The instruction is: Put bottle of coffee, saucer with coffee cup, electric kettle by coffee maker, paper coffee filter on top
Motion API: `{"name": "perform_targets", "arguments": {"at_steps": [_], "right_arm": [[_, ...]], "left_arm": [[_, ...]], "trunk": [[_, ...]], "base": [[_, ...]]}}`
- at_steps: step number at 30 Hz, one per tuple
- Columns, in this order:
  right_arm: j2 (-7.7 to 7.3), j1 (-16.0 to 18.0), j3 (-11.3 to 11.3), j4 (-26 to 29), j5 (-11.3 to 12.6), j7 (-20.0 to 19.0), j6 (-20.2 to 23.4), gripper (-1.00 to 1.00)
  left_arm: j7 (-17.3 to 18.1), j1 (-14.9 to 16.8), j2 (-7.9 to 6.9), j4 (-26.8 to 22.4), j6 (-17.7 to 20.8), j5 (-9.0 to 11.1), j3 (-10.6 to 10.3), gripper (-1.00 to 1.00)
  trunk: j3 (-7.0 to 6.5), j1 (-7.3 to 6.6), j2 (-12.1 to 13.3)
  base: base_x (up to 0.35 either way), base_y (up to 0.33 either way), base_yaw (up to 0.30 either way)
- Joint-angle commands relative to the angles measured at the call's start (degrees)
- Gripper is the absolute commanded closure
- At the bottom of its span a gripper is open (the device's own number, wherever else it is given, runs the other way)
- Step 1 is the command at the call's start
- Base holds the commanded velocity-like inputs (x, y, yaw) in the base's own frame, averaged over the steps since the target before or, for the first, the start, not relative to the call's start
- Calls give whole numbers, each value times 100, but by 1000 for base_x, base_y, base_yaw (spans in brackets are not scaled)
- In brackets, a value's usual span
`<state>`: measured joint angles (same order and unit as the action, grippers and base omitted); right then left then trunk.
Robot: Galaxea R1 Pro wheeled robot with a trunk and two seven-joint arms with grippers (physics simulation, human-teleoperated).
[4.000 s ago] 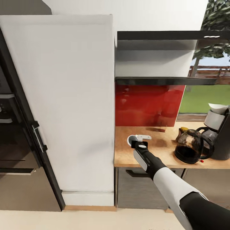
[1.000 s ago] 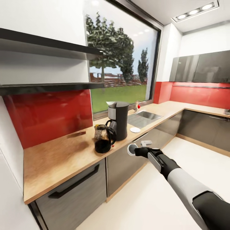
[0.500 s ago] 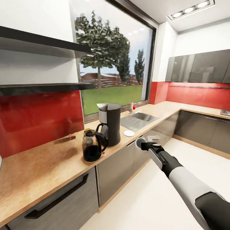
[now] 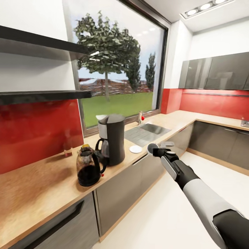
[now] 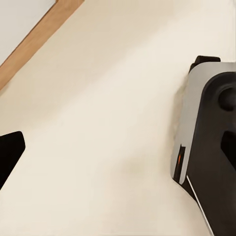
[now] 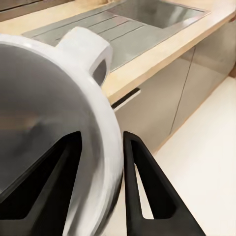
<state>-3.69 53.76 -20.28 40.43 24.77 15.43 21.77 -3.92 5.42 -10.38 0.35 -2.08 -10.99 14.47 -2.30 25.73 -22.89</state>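
Cup in the right hand point(image 4: 159, 148): the coffee cup point(image 4: 151, 148) is pinched by its rim, one finger point(image 6: 142, 191) outside the wall and one inside, the handle pointing toward the sink point(image 4: 145, 132). The cup hangs over the floor just off the counter point(image 4: 41, 186) edge, in front of the coffee maker and to its right in the head view. Left hand: cannot tell if it is spread or pressed together; the left wrist view gives floor, a skirting strip and part of the robot's base point(image 5: 209, 142).

Next out, on the counter: the saucer point(image 4: 135, 149) lies flat just right of the coffee maker point(image 4: 111, 138), bare, nothing on it. The electric kettle point(image 4: 88, 170) stands just left of the coffee maker, near touching. The paper coffee filter point(image 4: 102, 118) sits on top of the coffee maker. A small object behind the kettle, near the red backsplash point(image 4: 38, 131), may be the bottle of coffee; too blurred to say. The kitchen shelf point(image 4: 45, 94) is farther up on the wall.

Change: the whole head view has swung since 4 s ago, from a tall white cabinet to along the counter, so the camera and base moved, not the things. Over the last second the coffee maker slid left in view and the cup came no closer to the saucer.

Judgement: kettle, filter and saucer look done; the cup on the saucer is the step in hand.
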Motion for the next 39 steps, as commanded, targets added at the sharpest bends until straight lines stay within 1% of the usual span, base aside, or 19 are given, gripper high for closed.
{"name": "perform_targets", "arguments": {"at_steps": [1,7,22,35,36,37,39], "right_arm": [[-10,3,-39,23,63,48,13,100],[-10,4,-54,131,46,48,20,100],[-9,4,-54,132,46,48,13,100],[-9,4,-47,132,38,48,20,100],[-9,3,-47,132,38,48,20,100],[-9,5,-48,132,42,48,21,100],[-9,3,-52,132,41,48,21,100]], "left_arm": [[-20,3,0,9,-22,-61,46,-100],[-26,3,0,12,-21,-44,56,-100],[-37,3,0,9,-21,-30,56,-100],[-29,3,7,17,-21,-17,64,-100],[-27,3,15,17,-21,-17,64,-100],[-25,3,59,17,-21,-17,65,-100],[-22,3,82,17,-21,-17,65,-100]], "trunk": [[2,5,-3],[2,5,-3],[2,5,-3],[2,5,-3],[2,5,-3],[2,5,-3],[2,5,-3]], "base": [[288,-167,0],[289,-167,20],[289,-167,249],[261,-192,22],[63,-289,0],[26,-296,0],[14,-299,0]]}}
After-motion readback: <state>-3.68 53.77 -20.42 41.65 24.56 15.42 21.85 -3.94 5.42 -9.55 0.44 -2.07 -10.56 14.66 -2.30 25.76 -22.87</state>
